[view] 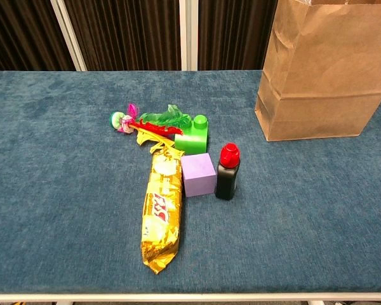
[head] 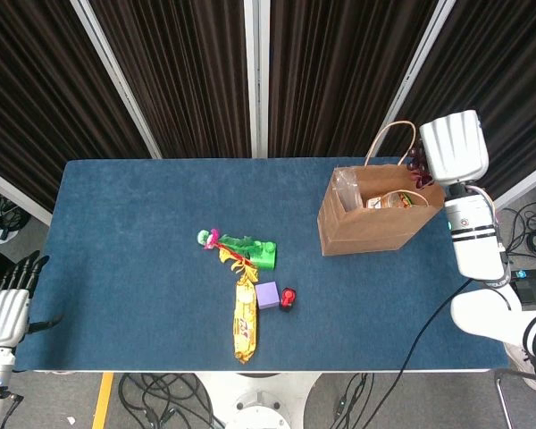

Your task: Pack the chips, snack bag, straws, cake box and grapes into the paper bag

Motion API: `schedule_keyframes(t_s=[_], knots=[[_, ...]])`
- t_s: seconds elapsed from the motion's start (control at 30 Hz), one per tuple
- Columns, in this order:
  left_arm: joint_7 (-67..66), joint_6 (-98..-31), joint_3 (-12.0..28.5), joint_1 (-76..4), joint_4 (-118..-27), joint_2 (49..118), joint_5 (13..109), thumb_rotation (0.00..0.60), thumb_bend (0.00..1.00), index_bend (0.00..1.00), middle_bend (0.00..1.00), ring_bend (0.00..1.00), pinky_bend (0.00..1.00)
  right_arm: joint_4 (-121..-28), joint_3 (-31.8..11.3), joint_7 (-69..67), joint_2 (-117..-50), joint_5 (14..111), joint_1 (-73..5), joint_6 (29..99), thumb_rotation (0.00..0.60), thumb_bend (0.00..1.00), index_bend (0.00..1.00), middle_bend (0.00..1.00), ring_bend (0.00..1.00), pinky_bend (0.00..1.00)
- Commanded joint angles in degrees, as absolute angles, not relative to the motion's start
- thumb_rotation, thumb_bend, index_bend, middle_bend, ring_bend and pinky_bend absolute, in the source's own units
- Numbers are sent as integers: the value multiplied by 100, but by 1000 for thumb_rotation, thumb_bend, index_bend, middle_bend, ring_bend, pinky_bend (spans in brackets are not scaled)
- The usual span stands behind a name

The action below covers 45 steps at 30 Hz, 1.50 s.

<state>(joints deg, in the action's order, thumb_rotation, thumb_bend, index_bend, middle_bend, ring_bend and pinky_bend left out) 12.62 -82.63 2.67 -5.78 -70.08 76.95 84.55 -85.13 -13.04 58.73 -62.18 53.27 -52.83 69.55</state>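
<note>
The brown paper bag (head: 375,223) stands open at the table's right; the chest view shows its front wall (view: 317,76). Inside it lie a clear container (head: 399,198) and a clear wrapper (head: 344,188). My right hand (head: 453,147) hovers at the bag's far right rim and holds the dark grapes (head: 417,164), which peek out beside the handle. The yellow snack bag (head: 244,319) (view: 160,213) lies mid-table. A ball with colourful feathery strips (head: 219,241) (view: 146,122) lies just above it. My left hand (head: 4,308) hangs open off the table's near left corner.
A green block (head: 266,256) (view: 193,135), a purple cube (head: 267,295) (view: 198,175) and a black bottle with a red cap (head: 288,299) (view: 228,171) cluster around the snack bag's top. Dark curtains stand behind the table.
</note>
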Motion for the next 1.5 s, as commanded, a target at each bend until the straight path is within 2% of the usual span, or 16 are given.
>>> schedule_keyframes(t_s=[0.03, 0.1, 0.13, 0.2, 0.27, 0.33, 0.4, 0.5, 0.57, 0.7, 0.93, 1.13, 1.3, 1.4, 1.5], knots=[[1278, -8256, 274, -578, -6985, 7703, 8437, 600, 88, 45, 9, 0, 117, -8461, -1306, 5868, -6315, 5388, -5303, 6944, 600, 312, 896, 718, 649, 748], [1297, -8262, 265, -563, -6965, 7699, 8432, 600, 88, 45, 9, 0, 117, -8454, -1305, 5870, -6363, 5371, -5304, 6909, 600, 302, 875, 701, 633, 730], [1317, -8262, 260, -560, -6945, 7703, 8436, 600, 89, 45, 9, 0, 117, -8471, -1306, 5879, -6378, 5320, -5300, 6865, 600, 278, 842, 675, 600, 689], [1336, -8252, 254, -561, -6917, 7714, 8437, 600, 89, 45, 9, 0, 117, -8543, -1293, 5929, -6374, 5168, -5290, 6748, 600, 211, 754, 607, 498, 565], [1352, -8242, 249, -560, -6891, 7725, 8433, 600, 88, 45, 9, 0, 117, -8647, -1262, 6030, -6314, 5014, -5296, 6601, 600, 87, 607, 471, 311, 361], [1365, -8237, 249, -559, -6877, 7730, 8428, 600, 88, 45, 9, 0, 117, -8748, -1251, 6121, -6238, 4836, -5308, 6477, 600, 10, 465, 338, 161, 204], [1372, -8237, 255, -561, -6875, 7731, 8423, 600, 89, 45, 9, 0, 117, -8851, -1273, 6136, -6178, 4667, -5316, 6395, 600, 0, 358, 251, 75, 110], [1382, -8244, 255, -558, -6871, 7734, 8425, 600, 89, 45, 9, 0, 117, -8966, -1290, 6120, -6085, 4551, -5330, 6332, 600, 0, 237, 152, 4, 18], [1383, -8249, 250, -557, -6871, 7737, 8434, 600, 89, 45, 9, 0, 117, -9014, -1291, 6091, -6045, 4561, -5328, 6354, 600, 0, 202, 128, 0, 0], [1382, -8263, 248, -556, -6886, 7735, 8446, 600, 88, 45, 9, 0, 117, -9107, -1325, 5967, -5963, 4608, -5311, 6415, 600, 0, 192, 124, 0, 0], [1338, -8281, 271, -572, -6990, 7692, 8450, 600, 88, 45, 9, 0, 117, -9283, -1652, 5317, -5810, 4897, -5248, 6756, 600, 0, 192, 128, 0, 0], [1324, -8309, 259, -547, -7038, 7673, 8450, 600, 88, 45, 9, 0, 117, -9527, -2372, 3860, -5835, 5251, -5152, 7291, 600, 0, 190, 152, 0, 0], [1269, -8328, 269, -551, -7074, 7664, 8454, 600, 89, 45, 9, 0, 117, -9576, -2704, 2983, -5991, 5689, -5175, 7547, 600, 0, 199, 163, 1, 9], [1253, -8340, 280, -545, -7098, 7646, 8439, 600, 89, 45, 9, 0, 117, -9853, -2849, 2149, -6174, 5842, -5168, 7481, 600, 0, 199, 175, 24, 42], [1236, -8334, 275, -535, -7108, 7646, 8425, 600, 88, 45, 9, 0, 117, -10317, -2854, 1199, -6252, 5901, -5094, 7085, 600, 0, 199, 182, 33, 54]])
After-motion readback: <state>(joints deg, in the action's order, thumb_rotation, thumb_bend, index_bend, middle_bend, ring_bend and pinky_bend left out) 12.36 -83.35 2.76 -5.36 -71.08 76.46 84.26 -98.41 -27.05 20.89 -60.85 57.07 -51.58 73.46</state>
